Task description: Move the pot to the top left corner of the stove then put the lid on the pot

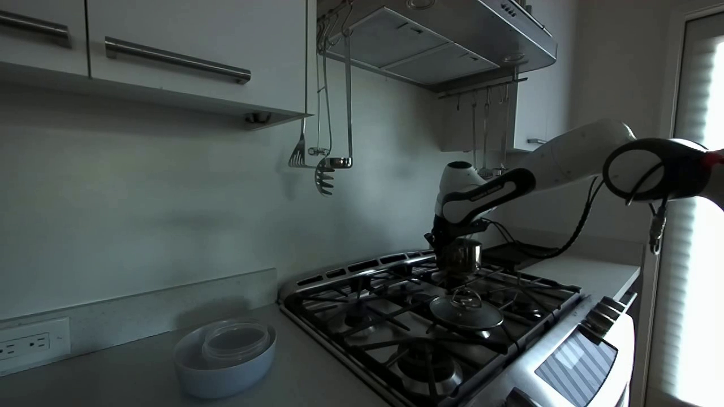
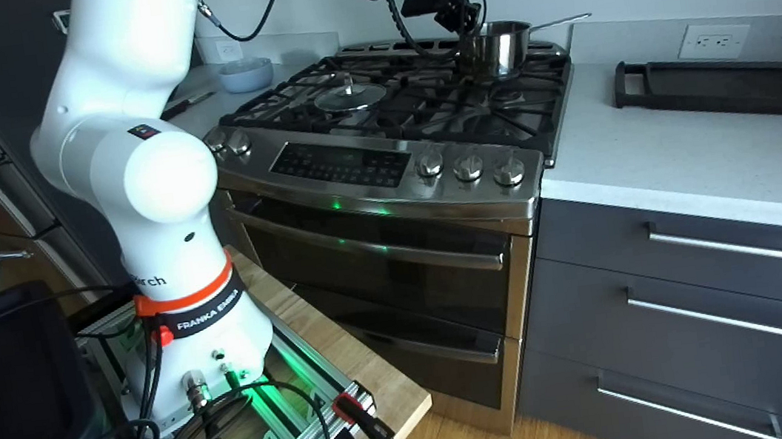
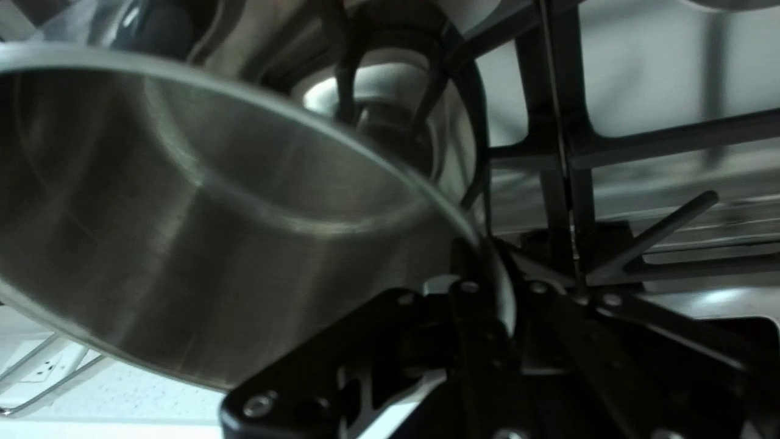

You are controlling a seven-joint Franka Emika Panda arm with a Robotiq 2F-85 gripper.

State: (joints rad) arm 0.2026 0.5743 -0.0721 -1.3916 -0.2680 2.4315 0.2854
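Steel pot (image 2: 501, 53), mouth up, long axis through handle (image 2: 561, 22) toward counter (image 2: 650, 143), tool (image 3: 489, 262) pinching its rim (image 3: 451, 212)

Lid (image 2: 350, 98) on stove (image 2: 339, 164), bowl (image 2: 245, 78) L, pot (image 2: 501, 53) R, in ext. view.

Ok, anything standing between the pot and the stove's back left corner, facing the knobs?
Nothing visible does: along the back of the stove, only the grates lie between the pot and that corner. The lid rests nearer the front, apparently off that line.
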